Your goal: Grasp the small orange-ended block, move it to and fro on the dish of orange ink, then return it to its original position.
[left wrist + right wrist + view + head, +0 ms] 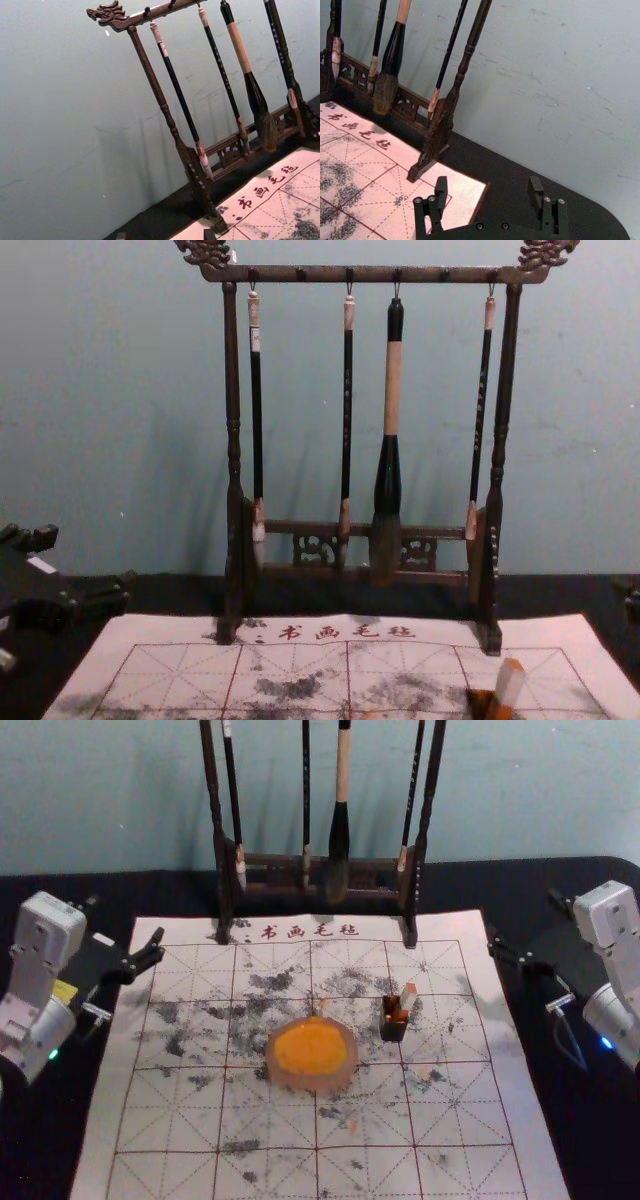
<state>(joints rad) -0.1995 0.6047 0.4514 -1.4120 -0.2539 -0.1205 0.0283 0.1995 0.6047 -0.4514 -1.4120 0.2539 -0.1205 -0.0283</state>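
The lower end of the small orange-ended block (408, 996) is hidden by the dark holder (394, 1032), whose own base is cut off by the chest view's bottom edge. Orange ink (310, 1048) hides the floor of the dish (312, 1082). The head view's top edge cuts off the brush rack (431, 790) and the hanging brushes (343, 775). The left gripper (127, 919) is cut off below its fingertips in the left wrist view; the right gripper (523, 915) is mostly cut off by the chest view's right edge.
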